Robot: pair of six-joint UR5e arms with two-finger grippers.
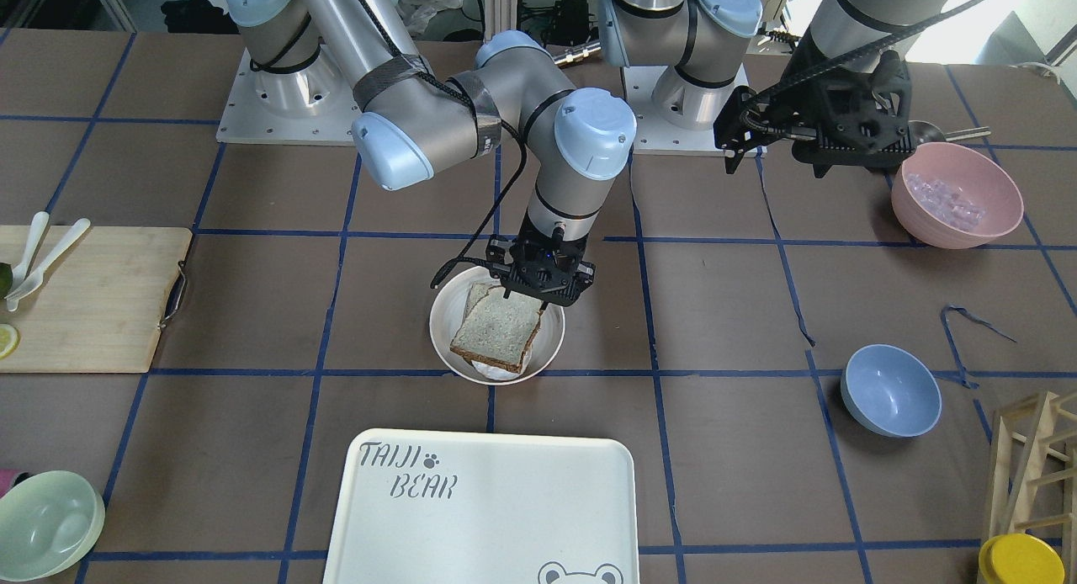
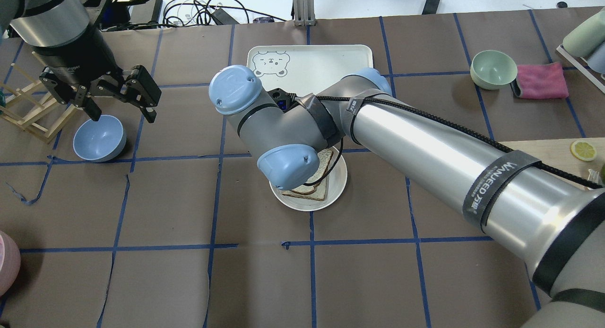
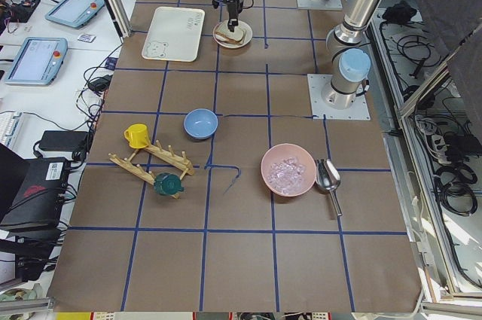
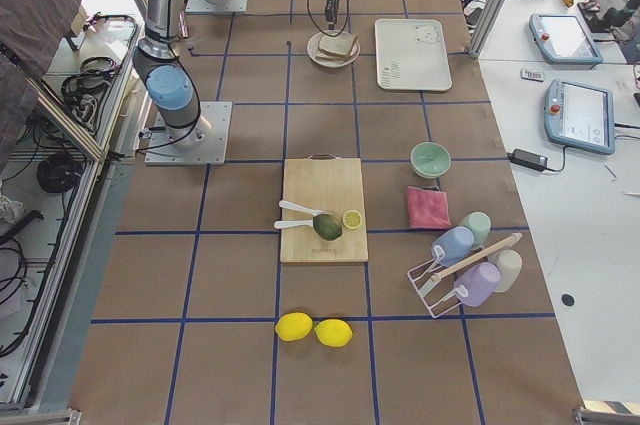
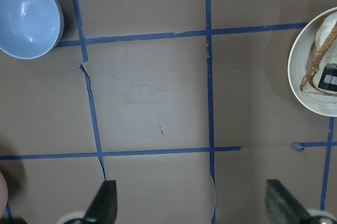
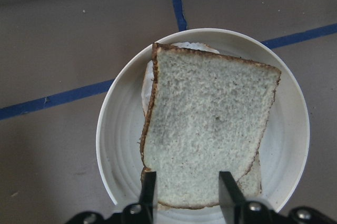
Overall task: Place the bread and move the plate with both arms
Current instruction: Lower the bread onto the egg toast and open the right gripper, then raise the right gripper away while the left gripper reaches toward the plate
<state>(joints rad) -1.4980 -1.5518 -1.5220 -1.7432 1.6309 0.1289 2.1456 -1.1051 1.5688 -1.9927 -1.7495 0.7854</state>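
The plate stands mid-table; it also shows in the right wrist view, the overhead view and the left wrist view. The bread, dark-crusted, lies on it, leaning over a smaller slice and something white. My right gripper hangs just above the bread's edge, its two fingers apart over the slice, pinching nothing. In the overhead view the arm hides it. My left gripper is wide open and empty, high above the table near the blue bowl.
The "TAIJI BEAR" tray lies just beyond the plate. A blue bowl sits below my left gripper, a pink bowl with clear pieces near it. A cutting board, a green bowl and a wooden rack stand at the edges.
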